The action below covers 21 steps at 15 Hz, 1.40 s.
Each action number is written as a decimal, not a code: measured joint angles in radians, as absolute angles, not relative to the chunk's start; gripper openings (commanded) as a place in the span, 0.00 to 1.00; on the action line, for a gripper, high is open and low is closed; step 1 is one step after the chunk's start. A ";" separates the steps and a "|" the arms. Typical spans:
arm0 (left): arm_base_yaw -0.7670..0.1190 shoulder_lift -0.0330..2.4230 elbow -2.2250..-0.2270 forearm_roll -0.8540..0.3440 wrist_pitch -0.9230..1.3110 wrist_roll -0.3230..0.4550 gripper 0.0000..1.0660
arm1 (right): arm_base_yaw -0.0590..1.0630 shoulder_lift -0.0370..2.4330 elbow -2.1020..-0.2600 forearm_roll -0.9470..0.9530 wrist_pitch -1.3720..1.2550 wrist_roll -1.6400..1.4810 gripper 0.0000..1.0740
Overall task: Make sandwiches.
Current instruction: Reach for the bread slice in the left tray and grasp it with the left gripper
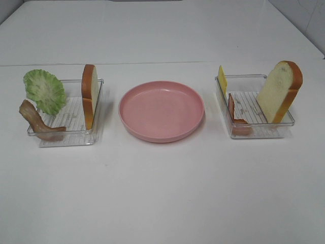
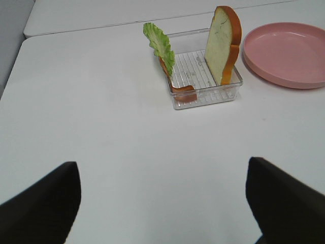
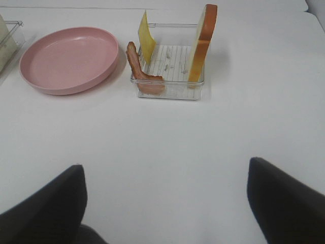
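Two spread, empty claws: left gripper (image 2: 165,203), right gripper (image 3: 166,206). Left tray (image 1: 66,138): lettuce (image 1: 45,91), left bread (image 1: 90,96); right tray (image 1: 259,133): cheese (image 1: 222,80), right bread (image 1: 279,91).

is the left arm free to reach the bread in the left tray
Probably yes: the left gripper is open, bare table lies between it and the bread slice, which stands upright, apart from the lettuce.

The trays (image 1: 66,138) (image 1: 264,131) are clear, glossy ribbed plastic; the plate (image 1: 162,138) smooth, faintly shiny; the table (image 1: 162,193) matt.
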<state>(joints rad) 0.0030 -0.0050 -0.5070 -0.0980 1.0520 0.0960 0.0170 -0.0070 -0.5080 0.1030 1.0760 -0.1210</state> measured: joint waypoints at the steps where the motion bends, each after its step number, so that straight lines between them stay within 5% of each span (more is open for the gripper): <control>1: 0.003 -0.005 -0.507 -0.098 1.052 0.096 0.79 | 0.017 -0.007 -0.507 0.103 1.076 -0.121 0.75; 21: 0.003 -0.005 -0.507 -0.098 1.052 0.096 0.79 | 0.017 -0.007 -0.507 0.103 1.076 -0.121 0.75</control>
<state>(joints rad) 0.0030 -0.0050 -0.5070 -0.0980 1.0520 0.0960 0.0170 -0.0070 -0.5070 0.1030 1.0760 -0.1210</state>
